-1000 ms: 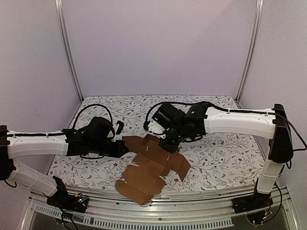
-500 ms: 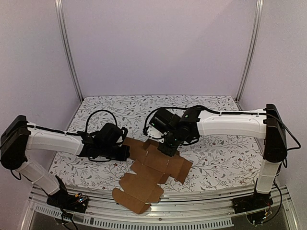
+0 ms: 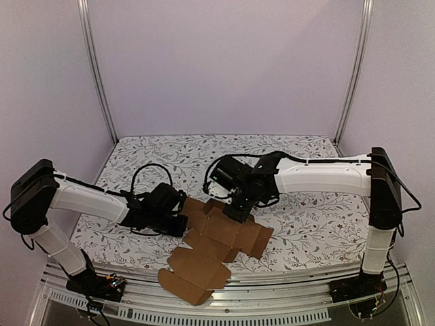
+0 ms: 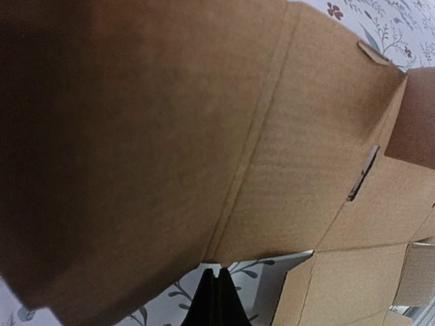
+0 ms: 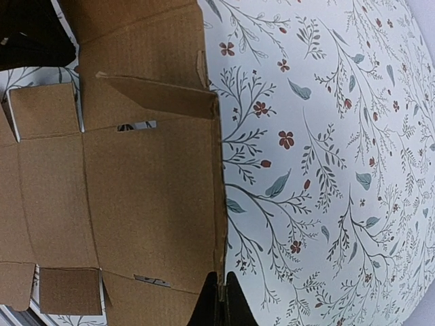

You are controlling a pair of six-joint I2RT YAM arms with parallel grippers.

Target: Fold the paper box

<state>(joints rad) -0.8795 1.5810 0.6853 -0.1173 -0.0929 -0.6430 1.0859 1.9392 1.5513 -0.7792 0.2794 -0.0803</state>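
Note:
The paper box (image 3: 217, 238) is a flat brown die-cut sheet with several flaps, lying at the table's front centre. My right gripper (image 3: 234, 212) is shut on the sheet's far edge; in the right wrist view the edge (image 5: 219, 204) runs straight down between my fingertips (image 5: 221, 299). One small flap (image 5: 163, 98) stands up. My left gripper (image 3: 182, 219) is at the sheet's left side. In the left wrist view its jaws (image 4: 215, 285) are shut, tips touching the cardboard (image 4: 292, 136), which fills that view close to the camera.
The floral tablecloth (image 3: 306, 217) covers the table. The sheet's nearest flap (image 3: 183, 282) hangs over the front metal rail (image 3: 285, 299). Purple walls and two upright poles stand behind. The left arm's black cable (image 3: 146, 173) loops over the cloth.
My left arm has lowered its gripper to the sheet's left side. The sheet's near part has slid towards the front left. My right gripper has lowered slightly, still gripping.

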